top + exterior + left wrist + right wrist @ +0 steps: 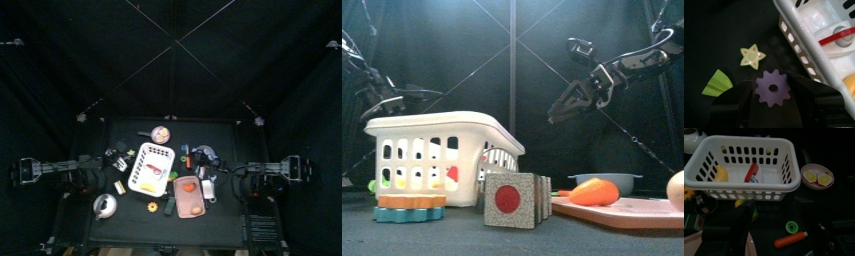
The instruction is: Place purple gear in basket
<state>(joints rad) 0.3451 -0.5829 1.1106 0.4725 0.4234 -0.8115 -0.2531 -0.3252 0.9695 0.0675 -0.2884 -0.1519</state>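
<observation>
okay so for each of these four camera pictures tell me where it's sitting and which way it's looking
Top: high overhead, facing straight down on the table; both arms enter from the sides.
Front: table height, looking level past the white basket; arms hang behind.
Left wrist: on the left arm, looking down at the purple gear held in the left gripper.
Right wrist: on the right arm, right of the basket, looking across at it; right gripper open.
Shared: all four views show the basket.

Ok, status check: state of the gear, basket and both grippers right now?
purple gear: off the table, held between the left gripper's jaws
left gripper: holding the gear
basket: upright, holds other items, no gear
right gripper: raised, empty
</observation>
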